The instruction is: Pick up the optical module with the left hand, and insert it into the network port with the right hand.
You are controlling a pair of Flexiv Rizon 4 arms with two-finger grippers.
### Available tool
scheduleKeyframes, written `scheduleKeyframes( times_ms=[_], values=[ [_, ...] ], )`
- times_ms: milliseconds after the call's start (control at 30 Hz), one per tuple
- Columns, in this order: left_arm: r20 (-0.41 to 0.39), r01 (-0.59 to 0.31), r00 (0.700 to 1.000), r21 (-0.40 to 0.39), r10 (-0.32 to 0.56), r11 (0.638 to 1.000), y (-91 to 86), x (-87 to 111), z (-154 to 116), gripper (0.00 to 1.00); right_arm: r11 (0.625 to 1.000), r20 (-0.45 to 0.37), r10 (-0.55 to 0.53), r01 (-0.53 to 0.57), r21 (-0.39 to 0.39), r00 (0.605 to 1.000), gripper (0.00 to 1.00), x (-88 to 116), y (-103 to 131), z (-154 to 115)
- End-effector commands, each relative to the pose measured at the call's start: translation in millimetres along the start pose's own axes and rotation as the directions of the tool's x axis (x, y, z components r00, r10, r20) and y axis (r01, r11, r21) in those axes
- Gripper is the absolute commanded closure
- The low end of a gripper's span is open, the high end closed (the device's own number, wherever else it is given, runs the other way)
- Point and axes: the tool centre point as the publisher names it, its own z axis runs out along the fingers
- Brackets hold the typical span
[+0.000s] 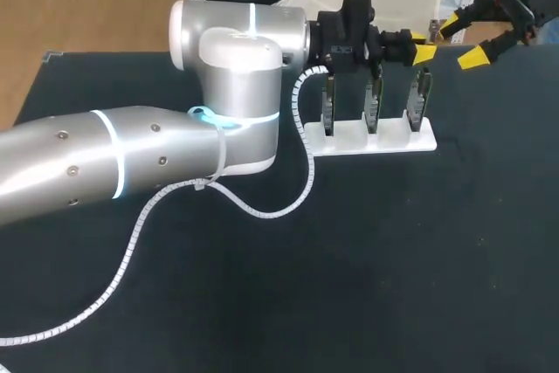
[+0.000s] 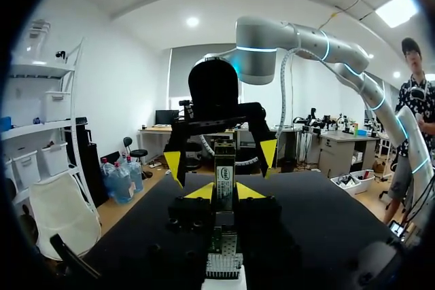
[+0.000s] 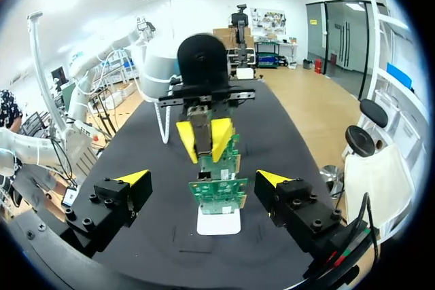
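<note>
Where the left arm [image 1: 131, 155] comes in from the left side and stretches across the dark table [image 1: 393, 259], the left gripper [image 1: 422, 48] ends up over the right end of a white stand [image 1: 376, 139].

- Stand: holds three green circuit boards [image 1: 373, 104], upright, in a row. Gripper sits directly above the rightmost board [image 1: 419, 100].
- White spiral-wrapped cable [image 1: 271, 211] hangs from the arm's wrist end and loops over the table.

Left wrist view:
- Optical module [image 2: 224, 171], a slim labelled bar, stands upright between this gripper's two yellow tips.
- Both tips press on it from opposite sides, so the pincer is clenched, grasping the module.
- A board edge and the white stand lie just under it. Cannot tell whether the module touches the board.

Right gripper [image 1: 463, 41]:
- At the far right of the table, just past the stand's right end and near the left gripper but apart from it.
- Its fingers [image 3: 132, 178] are spread wide with nothing between them: released.

Right wrist view:
- The left gripper is straight ahead, facing this one, with the module pinched in its yellow tips above the boards.
- The boards are seen face-on, lined up one behind another on the white stand.
</note>
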Motion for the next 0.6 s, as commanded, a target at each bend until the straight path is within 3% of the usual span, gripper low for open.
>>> scheduleKeyframes(
  times_ms=[33,600],
  values=[
    [-0.005,0.002,1.0,0.007,-0.002,1.0,3.4,-0.6,1,1.0,1.0,0.004,-0.017,0.016,0.019,1.0,0.0,-10,4,-4],
    [-0.005,0.002,1.0,0.007,-0.002,1.0,3.4,-0.6,1,1.0,0.998,0.041,-0.057,0.058,-0.005,0.998,0.0,-42,-5,-2]
  ],
)
